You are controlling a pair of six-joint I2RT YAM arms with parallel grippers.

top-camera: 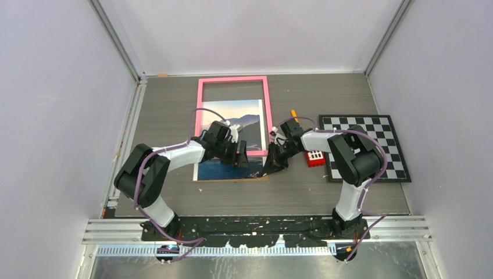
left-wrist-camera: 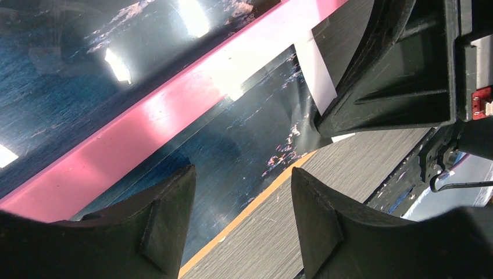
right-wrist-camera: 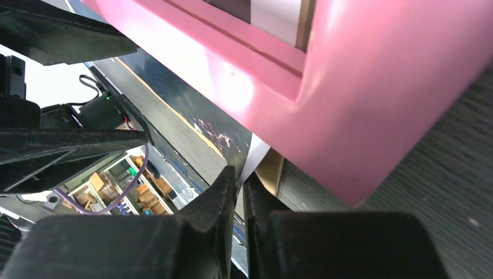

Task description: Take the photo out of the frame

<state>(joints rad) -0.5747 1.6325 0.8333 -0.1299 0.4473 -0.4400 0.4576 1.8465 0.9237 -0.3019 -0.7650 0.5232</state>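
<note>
The pink frame (top-camera: 232,79) lies flat on the table. The seacoast photo (top-camera: 224,170) sticks out toward me from under the frame's near bar, with a brown backing edge beneath it. My left gripper (top-camera: 241,160) is open above the photo's near right part; in the left wrist view its gripper (left-wrist-camera: 243,171) straddles the photo (left-wrist-camera: 232,145) and bare table. My right gripper (top-camera: 273,165) sits at the frame's near right corner. In the right wrist view this gripper (right-wrist-camera: 239,174) is shut on the photo's pale curled corner, below the frame (right-wrist-camera: 349,87).
A black-and-white checkerboard (top-camera: 372,145) lies at the right, a small red block (top-camera: 314,158) at its left edge. An orange item (top-camera: 294,114) sits just right of the frame. Pale walls close in the table on three sides.
</note>
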